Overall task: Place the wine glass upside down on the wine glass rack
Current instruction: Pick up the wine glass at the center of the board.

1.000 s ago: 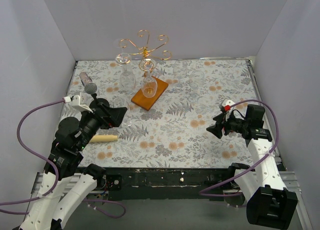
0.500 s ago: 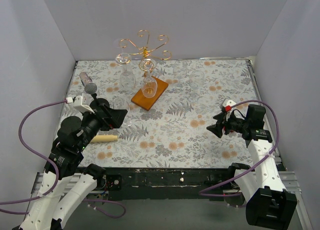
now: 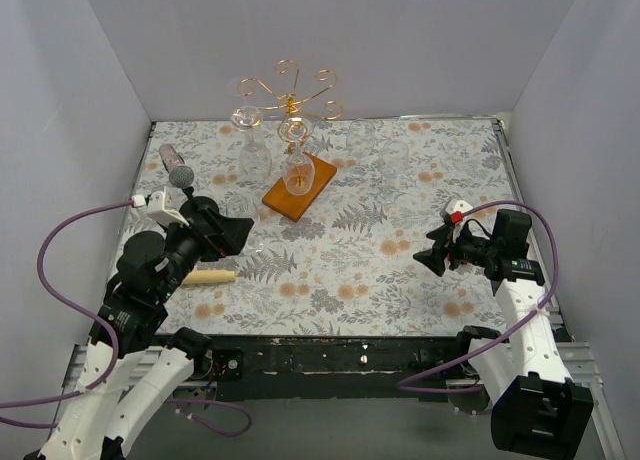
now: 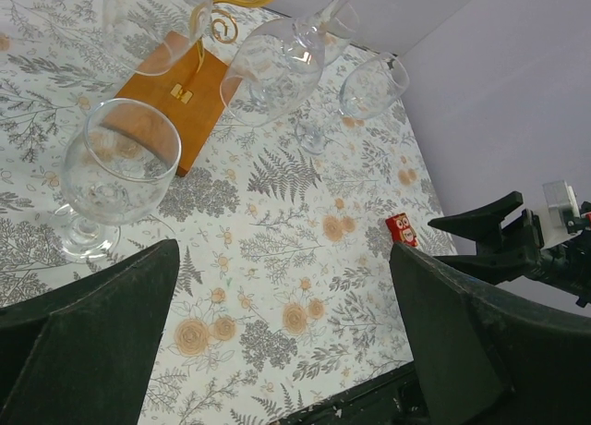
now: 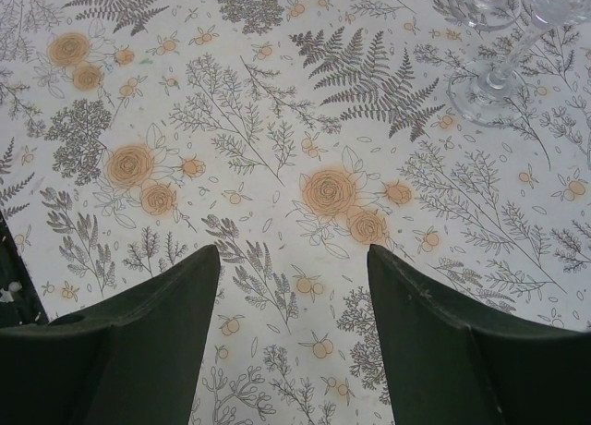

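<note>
Zero things held; reach comes first.
On the table [image 3: 400,280] the rack [image 3: 315,177] stands far back; your left pincer [image 4: 284,251] and right pincer [image 5: 294,249] gape empty; the wine glass [image 4: 115,166] stands upright just ahead of the left. Grip its stem squarely so flipping won't slip.

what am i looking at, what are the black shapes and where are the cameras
Two robot arms are bolted at a table's near edge. The wide picture is from a camera above and behind them: left arm, right arm. The other two come from wrist cameras; the dark shapes at the bottom are each arm's jaws, open, holding nothing. On the flowered table are a wine glass rack with two glasses hanging, an upright wine glass, a microphone and a wooden stick.
</note>
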Robot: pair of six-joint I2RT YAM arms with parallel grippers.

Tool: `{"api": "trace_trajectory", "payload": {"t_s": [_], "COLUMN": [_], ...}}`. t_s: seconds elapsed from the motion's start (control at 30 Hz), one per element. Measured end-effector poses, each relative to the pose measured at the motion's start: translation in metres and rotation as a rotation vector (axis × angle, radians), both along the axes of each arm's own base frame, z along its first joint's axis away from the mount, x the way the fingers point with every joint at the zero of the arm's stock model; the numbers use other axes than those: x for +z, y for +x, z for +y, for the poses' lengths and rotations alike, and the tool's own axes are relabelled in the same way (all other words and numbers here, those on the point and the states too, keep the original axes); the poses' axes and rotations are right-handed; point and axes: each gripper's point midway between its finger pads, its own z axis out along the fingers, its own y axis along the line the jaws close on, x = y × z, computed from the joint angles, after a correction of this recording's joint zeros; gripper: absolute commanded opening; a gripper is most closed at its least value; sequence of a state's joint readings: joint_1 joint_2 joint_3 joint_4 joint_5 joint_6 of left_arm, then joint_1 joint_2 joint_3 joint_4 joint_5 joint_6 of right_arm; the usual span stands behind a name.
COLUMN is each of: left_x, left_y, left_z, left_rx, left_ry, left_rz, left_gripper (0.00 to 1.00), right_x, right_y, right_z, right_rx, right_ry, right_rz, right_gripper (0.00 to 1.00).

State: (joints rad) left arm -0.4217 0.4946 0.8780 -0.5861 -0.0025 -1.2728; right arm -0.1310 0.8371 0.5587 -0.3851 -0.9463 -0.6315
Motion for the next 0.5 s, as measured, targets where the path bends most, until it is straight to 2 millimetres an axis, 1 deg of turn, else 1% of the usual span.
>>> {"api": "trace_trajectory", "payload": {"t_s": [0.13,0.33,0.5], "left_x": [-0.006,-0.022,-0.028], "left_y": [0.002,0.008,0.008], "left_z": [0.002,0.004,0.005], "left_rx": [0.017,0.040,0.044], "left_ry": [0.009,0.042,0.054], "left_rz": [0.025,0.091,0.114], "left_gripper": [0.98,0.98,0.98], "right_x": [0.000,0.001,0.001], "right_y": [0.000,-0.001,-0.001], "right_z": [0.000,0.001,0.001], "right_rx": [0.001,0.004,0.005], "right_ry": [0.001,0.004,0.005], "right_rz": [0.000,-0.001,-0.001], "right_gripper": [0.73,0.73,0.73]}}
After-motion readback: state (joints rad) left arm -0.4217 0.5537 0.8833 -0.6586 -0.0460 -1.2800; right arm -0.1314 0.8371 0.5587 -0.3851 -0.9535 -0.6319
